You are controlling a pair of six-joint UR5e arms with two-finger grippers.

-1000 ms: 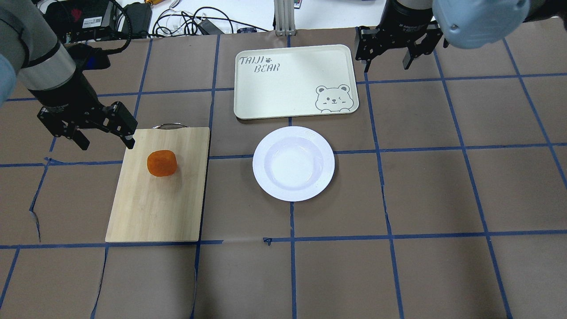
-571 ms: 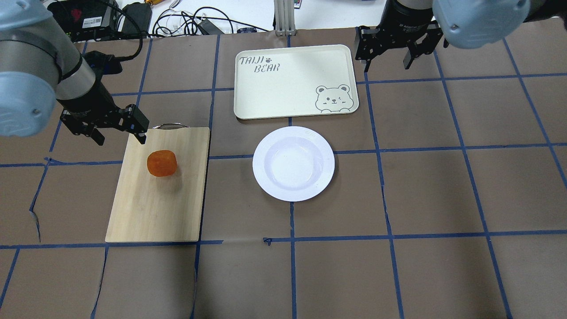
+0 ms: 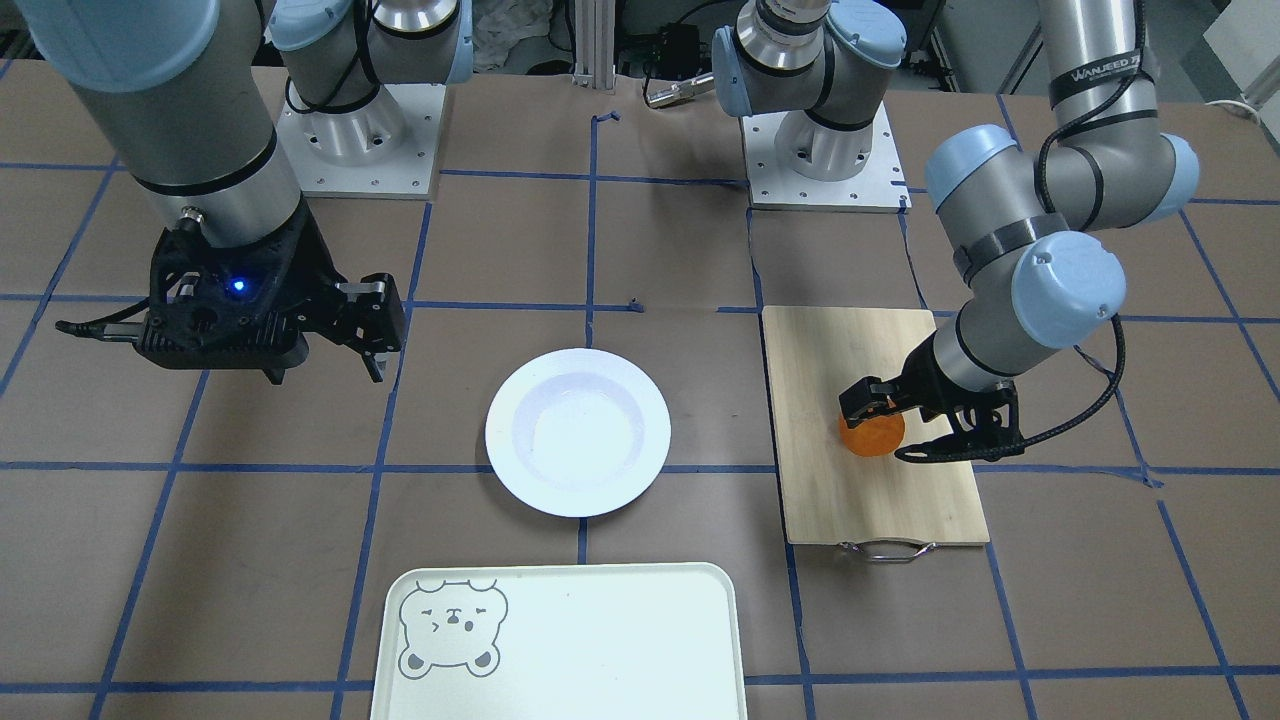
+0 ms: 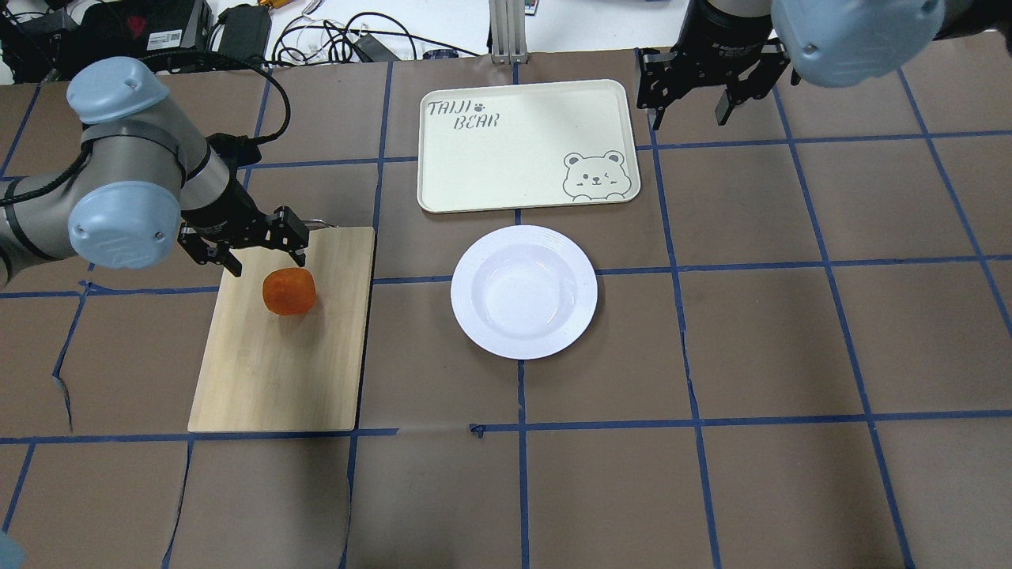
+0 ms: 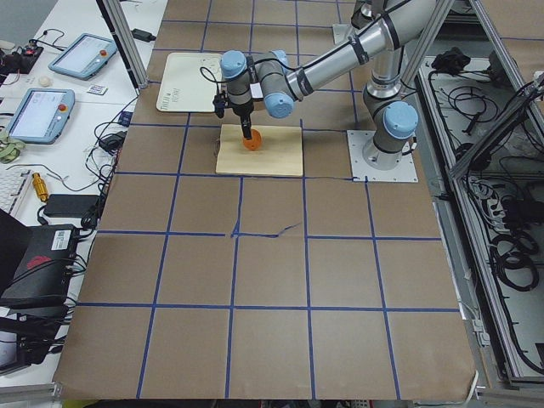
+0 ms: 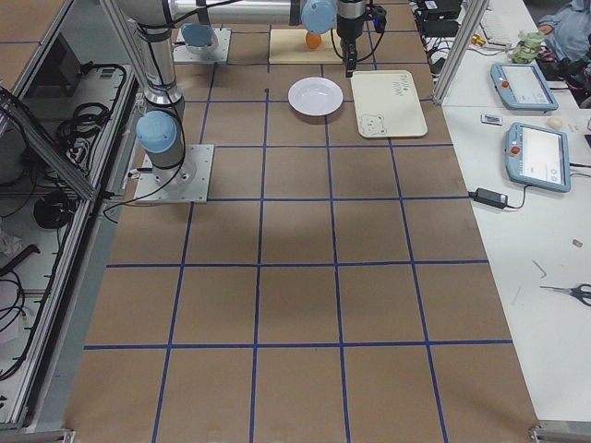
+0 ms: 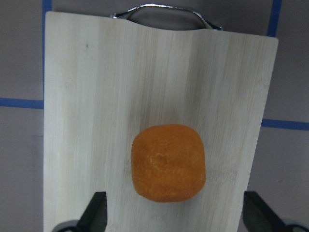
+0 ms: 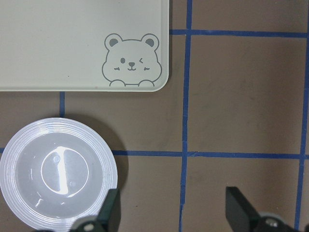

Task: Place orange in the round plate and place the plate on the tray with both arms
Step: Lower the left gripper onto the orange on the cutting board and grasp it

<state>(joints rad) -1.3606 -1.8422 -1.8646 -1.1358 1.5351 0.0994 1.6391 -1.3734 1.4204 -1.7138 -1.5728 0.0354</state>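
From across the counter (image 3: 1000,620), the left claw (image 3: 880,432) hangs spread wide over the orange (image 3: 868,438). It straddles the fruit and does not seem to touch it. The orange rests on the bamboo board (image 3: 830,350), well in from the board's edges. That straddle looks like the set-up for a pinch across its widest part. The right claw (image 3: 325,372) hangs released and empty. The round plate (image 3: 578,432) lies off to its side, toward the other arm, and the tray (image 3: 600,650) lies nearer than the plate.

From overhead, the orange shows just ahead of the left claw, so I judge the claw is tilted and not yet closed. Between this claw and the plate there is bare board, then bare counter, so the carry across has open room. The right claw hovers off the tray's side, clear of its rim.

The two side views are too distant to add more than the left arm reaching down to the board.

The left wrist camera shows both fingertips (image 7: 98,209) flanking the near side of the orange with a gap at each. The board's metal handle (image 7: 166,9) is far ahead. The right wrist camera looks past parted, empty fingertips. The plate is just beside one of them and the tray's rounded bear corner is ahead. Plate and tray lie close but apart.
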